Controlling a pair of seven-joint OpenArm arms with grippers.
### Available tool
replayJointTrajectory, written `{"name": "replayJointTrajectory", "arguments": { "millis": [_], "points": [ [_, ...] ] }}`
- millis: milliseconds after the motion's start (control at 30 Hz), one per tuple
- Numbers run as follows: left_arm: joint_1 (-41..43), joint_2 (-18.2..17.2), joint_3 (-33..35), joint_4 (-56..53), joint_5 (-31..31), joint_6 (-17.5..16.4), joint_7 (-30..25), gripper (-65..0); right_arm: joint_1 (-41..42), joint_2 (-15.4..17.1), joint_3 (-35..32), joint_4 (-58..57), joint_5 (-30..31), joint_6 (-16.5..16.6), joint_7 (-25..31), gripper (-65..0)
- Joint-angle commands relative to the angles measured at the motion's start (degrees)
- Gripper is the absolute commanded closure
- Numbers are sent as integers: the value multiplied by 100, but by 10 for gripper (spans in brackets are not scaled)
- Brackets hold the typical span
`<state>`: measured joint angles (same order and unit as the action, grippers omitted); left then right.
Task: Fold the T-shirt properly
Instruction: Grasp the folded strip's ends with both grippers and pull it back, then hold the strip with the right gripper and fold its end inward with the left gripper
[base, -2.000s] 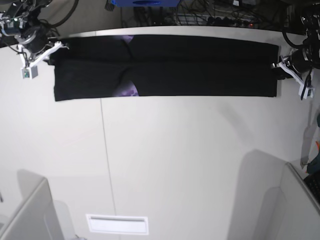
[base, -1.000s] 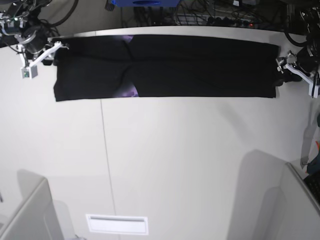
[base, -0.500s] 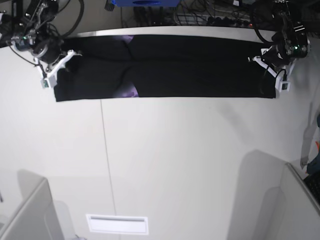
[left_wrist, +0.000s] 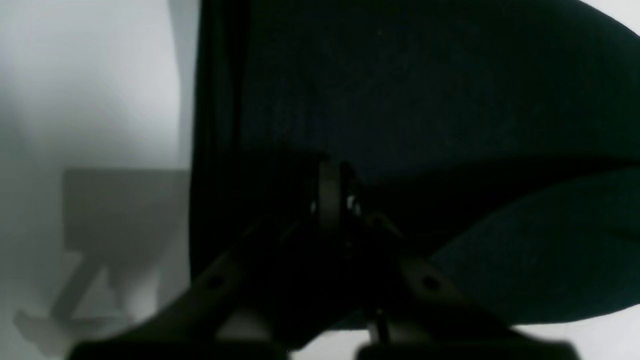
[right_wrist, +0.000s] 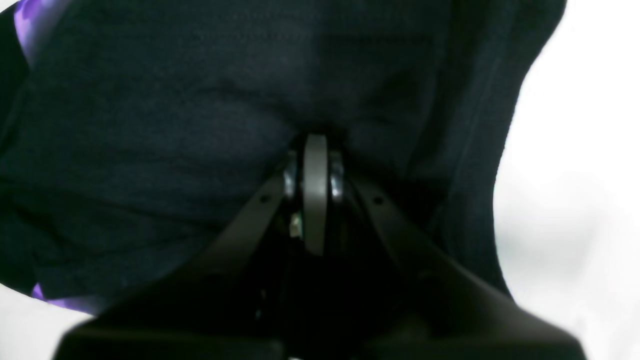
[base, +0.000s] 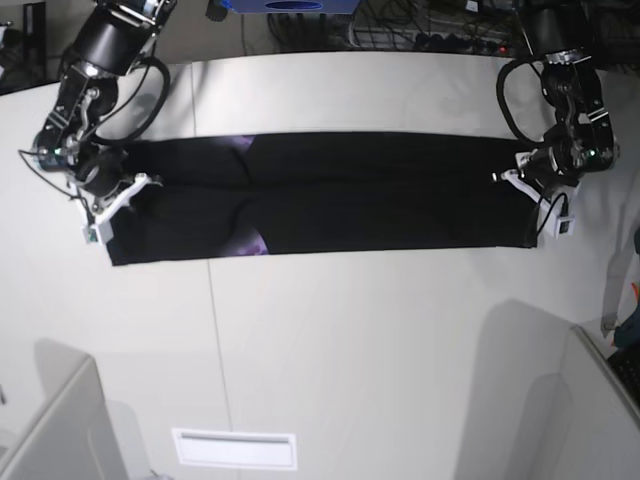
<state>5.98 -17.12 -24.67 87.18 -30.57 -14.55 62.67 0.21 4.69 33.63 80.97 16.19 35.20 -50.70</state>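
The black T-shirt (base: 380, 195) lies as a long folded band across the white table (base: 350, 350), with bits of purple print (base: 250, 243) showing near its left part. My left gripper (base: 527, 187) is at the band's right end and is shut on the cloth. In the left wrist view the left gripper (left_wrist: 330, 172) pinches black T-shirt fabric (left_wrist: 425, 90). My right gripper (base: 122, 192) is at the band's left end, shut on the cloth. In the right wrist view the right gripper (right_wrist: 315, 142) pinches the T-shirt (right_wrist: 150, 125), with purple print (right_wrist: 30, 15) at the edge.
Cables (base: 420, 35) and a blue object (base: 290, 5) lie behind the table's back edge. A white label (base: 235, 448) sits near the front edge. Grey partitions stand at the front left (base: 55, 430) and front right (base: 590, 410).
Both grippers have come in over the band's ends and shut on the cloth. The whole band has shifted from the table's back edge toward the front.
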Motion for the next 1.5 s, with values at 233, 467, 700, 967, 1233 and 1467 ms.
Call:
{"name": "replayJointTrajectory", "arguments": {
  "millis": [233,467,700,967,1233,1467],
  "points": [
    [-242,-85,-685,808,-7,26,269,0,80,-78,26,945,-172,-43,-464,0],
    [303,-156,-1617,1344,-1581,8,278,0,-25,-315,26,2413,-172,-34,-895,0],
    [620,-279,-2127,693,-2627,-27,251,-586,-148,-385,18,2958,381,-34,-1220,0],
    [426,-288,-1872,-71,-2618,-809,242,-650,-175,-420,18,2958,452,-34,-1229,0],
    [145,-279,-1221,-581,-1836,-818,225,-650,-280,-420,18,2967,461,-34,-1229,0],
    [-57,-270,-729,-977,-1827,-818,225,-574,-333,-420,18,2967,461,-34,-1229,0]
  ]
}}
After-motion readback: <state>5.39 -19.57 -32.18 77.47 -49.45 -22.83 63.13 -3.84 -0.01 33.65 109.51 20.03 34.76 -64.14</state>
